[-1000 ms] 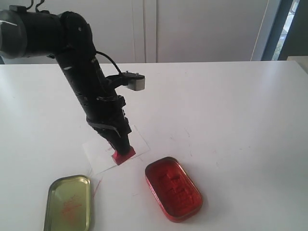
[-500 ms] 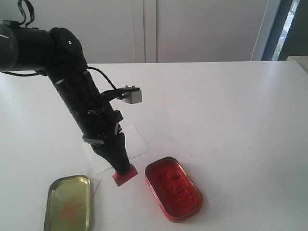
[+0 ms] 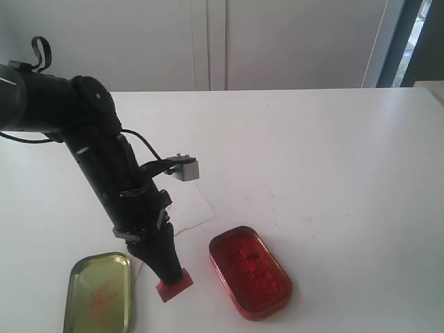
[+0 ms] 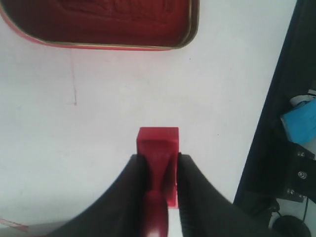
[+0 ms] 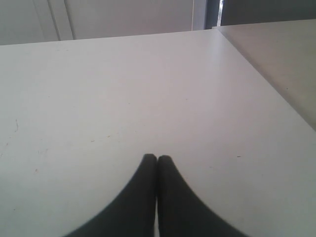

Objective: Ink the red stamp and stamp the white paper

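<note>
Lower left, I note the gold-green tin lid (image 3: pixel 100 291). Just right of it, my left gripper (image 3: pixel 168 269) pinches the red stamp (image 3: pixel 173 286) by its handle, clear of the white paper (image 3: pixel 194 208) above it. The red ink tin (image 3: pixel 250 272) sits lower centre, and my right gripper (image 5: pixel 157 162) shows its fingers pressed together.

Bright, even daylight washes out the white tabletop (image 3: pixel 333 159), and a window strip (image 3: pixel 419 35) glows at the exterior view's upper right edge. Shadows are faint and soft-edged. In both wrist views the near black gripper fingers (image 4: pixel 116 207) are blurred, out of focus.
</note>
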Robot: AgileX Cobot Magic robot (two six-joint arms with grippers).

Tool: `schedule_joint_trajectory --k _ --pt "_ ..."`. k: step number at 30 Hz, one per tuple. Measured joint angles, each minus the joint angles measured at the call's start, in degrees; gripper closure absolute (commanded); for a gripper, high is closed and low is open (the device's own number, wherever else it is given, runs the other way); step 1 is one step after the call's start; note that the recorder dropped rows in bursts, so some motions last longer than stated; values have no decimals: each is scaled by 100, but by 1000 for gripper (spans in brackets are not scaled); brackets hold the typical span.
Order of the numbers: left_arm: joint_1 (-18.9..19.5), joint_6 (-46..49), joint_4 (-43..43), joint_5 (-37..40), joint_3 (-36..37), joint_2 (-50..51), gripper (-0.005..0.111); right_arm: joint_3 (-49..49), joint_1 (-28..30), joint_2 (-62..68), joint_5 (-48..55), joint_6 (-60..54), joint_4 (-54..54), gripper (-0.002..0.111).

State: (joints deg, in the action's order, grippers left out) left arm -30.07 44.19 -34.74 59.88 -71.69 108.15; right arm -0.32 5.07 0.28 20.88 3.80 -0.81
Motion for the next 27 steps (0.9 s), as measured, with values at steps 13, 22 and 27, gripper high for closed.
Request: schedule_joint_trajectory --k 13,22,27 --pt "0 537 -766 -90 194 376 107 0 0 0 0 0 0 108" --pt "0 557 -766 -297 194 736 107 0 0 0 0 0 0 108" --pt "0 557 -755 -356 194 827 107 0 0 0 0 0 0 108"
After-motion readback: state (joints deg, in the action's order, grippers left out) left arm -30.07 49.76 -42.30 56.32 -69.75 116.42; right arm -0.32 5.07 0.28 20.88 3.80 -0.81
